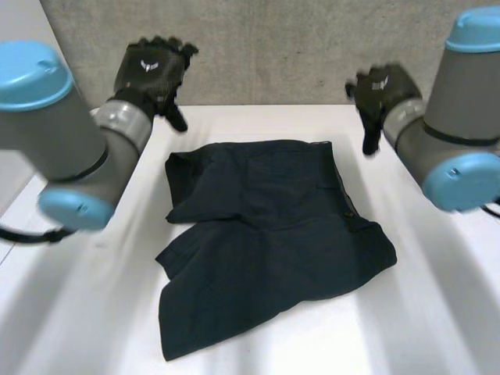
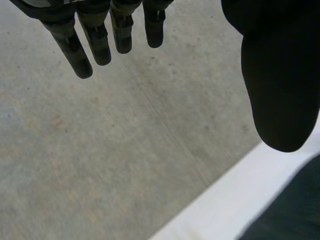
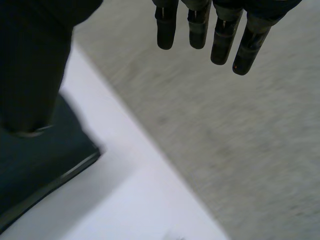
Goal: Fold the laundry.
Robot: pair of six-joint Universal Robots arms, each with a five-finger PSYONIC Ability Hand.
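We see a pair of dark shorts [image 1: 266, 234] lying in the middle of the white table [image 1: 445, 328], a bit crumpled, with soft folds across them, and the near part spreads out wide. Our left hand [image 1: 152, 69] is up in the air by the far left side of the table, close to the grey wall [image 1: 266, 39], and it does not touch the shorts. Its fingers [image 2: 97, 45] are straight and away from the thumb [image 2: 280, 85], and they hold nothing. Our right hand [image 1: 384, 90] is up by the far right side, also off the shorts. Its fingers [image 3: 220, 40] hang straight, apart from its thumb [image 3: 35, 65], and it holds nothing too
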